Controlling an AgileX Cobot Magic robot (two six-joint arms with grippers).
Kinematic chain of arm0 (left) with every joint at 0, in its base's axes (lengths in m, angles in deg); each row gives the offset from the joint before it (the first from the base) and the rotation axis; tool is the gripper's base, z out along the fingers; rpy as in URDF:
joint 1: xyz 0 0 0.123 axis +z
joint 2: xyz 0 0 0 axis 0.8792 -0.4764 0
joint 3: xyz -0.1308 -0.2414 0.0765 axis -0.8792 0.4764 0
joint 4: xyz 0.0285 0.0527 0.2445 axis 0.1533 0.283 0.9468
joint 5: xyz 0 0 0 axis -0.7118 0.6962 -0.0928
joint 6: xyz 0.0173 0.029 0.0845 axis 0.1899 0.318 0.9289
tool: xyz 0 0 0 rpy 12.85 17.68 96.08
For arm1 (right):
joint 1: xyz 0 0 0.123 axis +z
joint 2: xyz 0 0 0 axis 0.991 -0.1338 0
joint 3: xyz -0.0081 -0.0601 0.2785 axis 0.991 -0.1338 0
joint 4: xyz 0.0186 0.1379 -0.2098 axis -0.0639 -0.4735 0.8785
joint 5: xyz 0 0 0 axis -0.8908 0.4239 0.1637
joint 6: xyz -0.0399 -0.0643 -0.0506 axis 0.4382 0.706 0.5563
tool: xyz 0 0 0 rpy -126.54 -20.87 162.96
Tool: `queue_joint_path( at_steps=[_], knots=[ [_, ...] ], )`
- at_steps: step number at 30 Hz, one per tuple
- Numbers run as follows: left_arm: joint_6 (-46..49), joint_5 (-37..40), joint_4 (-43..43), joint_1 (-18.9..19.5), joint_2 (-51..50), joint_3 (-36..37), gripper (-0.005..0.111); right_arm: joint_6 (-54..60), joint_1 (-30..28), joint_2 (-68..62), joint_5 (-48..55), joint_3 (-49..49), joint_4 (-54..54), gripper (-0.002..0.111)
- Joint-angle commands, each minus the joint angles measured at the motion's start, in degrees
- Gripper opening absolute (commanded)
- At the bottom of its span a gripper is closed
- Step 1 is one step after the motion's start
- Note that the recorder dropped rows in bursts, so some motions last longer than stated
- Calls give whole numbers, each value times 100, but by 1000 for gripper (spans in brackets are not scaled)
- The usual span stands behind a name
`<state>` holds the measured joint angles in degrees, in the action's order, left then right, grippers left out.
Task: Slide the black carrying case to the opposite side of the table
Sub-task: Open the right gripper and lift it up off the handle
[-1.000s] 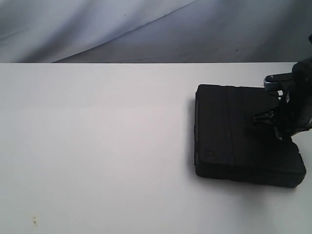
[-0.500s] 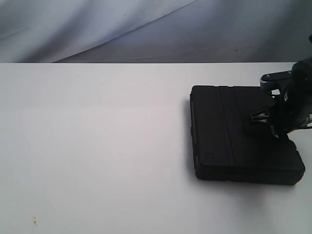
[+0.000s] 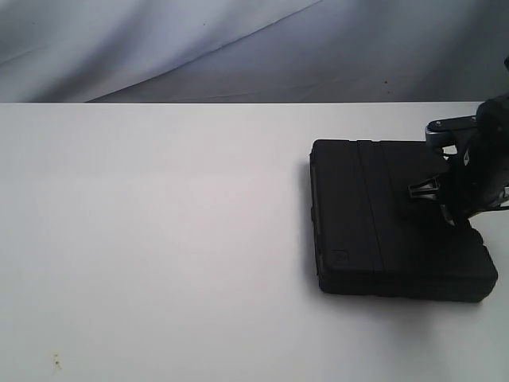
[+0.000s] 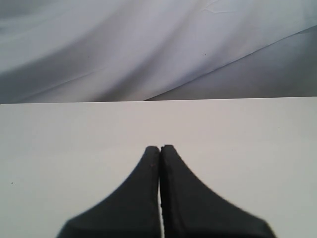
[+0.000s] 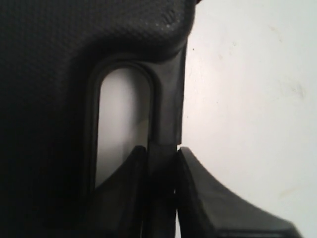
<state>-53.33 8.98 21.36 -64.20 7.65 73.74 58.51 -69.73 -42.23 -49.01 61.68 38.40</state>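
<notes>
The black case lies flat on the white table at the right side of the exterior view. My right gripper reaches over the case's right edge. In the right wrist view this gripper is shut on the handle bar of the case, one finger inside the handle slot and the other outside it. My left gripper is shut on nothing, over bare table; the exterior view does not show it.
A grey-white cloth backdrop hangs behind the table's far edge. A few tiny dark specks mark the tabletop at the near left.
Over the last second the case shifted a little to the left and turned slightly, with my right gripper on its handle. In the last half second nothing moves.
</notes>
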Motion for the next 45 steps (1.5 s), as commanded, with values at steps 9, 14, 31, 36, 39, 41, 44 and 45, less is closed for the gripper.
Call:
queue_joint_path(
  at_steps=[9, 14, 31, 36, 39, 41, 44, 45],
  knots=[
    [-29, -46, 15, 5, 14, 28, 0, -380, 4, 163, -111, -15, -42, 35],
    [-29, -46, 15, 5, 14, 28, 0, -435, 4, 445, -124, -15, -42, 35],
    [-29, -46, 15, 5, 14, 28, 0, -506, 4, 1903, -375, -15, -42, 33],
    [-29, -46, 15, 5, 14, 28, 0, -155, 4, 2813, -775, -15, -42, 27],
    [-29, -46, 15, 5, 14, 28, 0, 51, 4, 3360, -1007, -46, -42, 23],
    [-29, -46, 15, 5, 14, 28, 0, 236, 4, 3701, -1327, -179, -42, 20],
    [-29, -46, 15, 5, 14, 28, 0, 557, 16, 4249, -1925, -574, -42, 16],
    [-29, -46, 15, 5, 14, 28, 0, 624, 16, 4443, -2120, -745, -42, 13]
  ],
)
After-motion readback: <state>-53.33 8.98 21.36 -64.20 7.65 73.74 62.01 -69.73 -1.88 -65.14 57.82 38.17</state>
